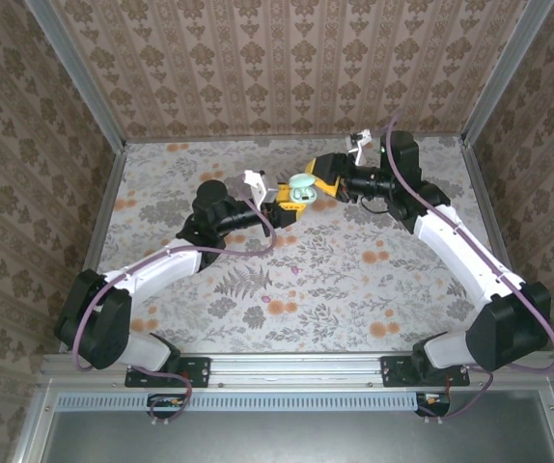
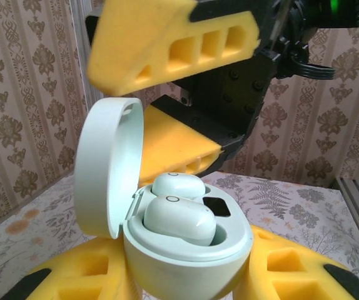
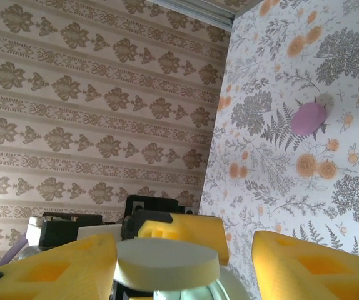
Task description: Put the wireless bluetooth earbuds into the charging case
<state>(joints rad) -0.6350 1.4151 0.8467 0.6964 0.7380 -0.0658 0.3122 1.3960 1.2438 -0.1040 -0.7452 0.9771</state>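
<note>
Both arms extend to far centre, wrists facing. Left gripper [image 1: 282, 202] clenched on mint charging case [image 2: 186, 265], two earbuds [image 2: 179, 219] seated. Right gripper [image 1: 324, 185] released, fingers [image 3: 317, 262] straddling raised lid [image 2: 104, 169].

The charging case [image 2: 186, 256] is sitting between the left gripper's [image 1: 285, 200] fingers, above the far middle of the table [image 1: 161, 183]. Its lid [image 2: 104, 169] is standing open. Two earbuds [image 2: 179, 219] are lying inside, one behind the other. The right gripper [image 1: 323, 185] is hovering above and behind the lid. A small pink object is lying nearer the arm bases.
</note>
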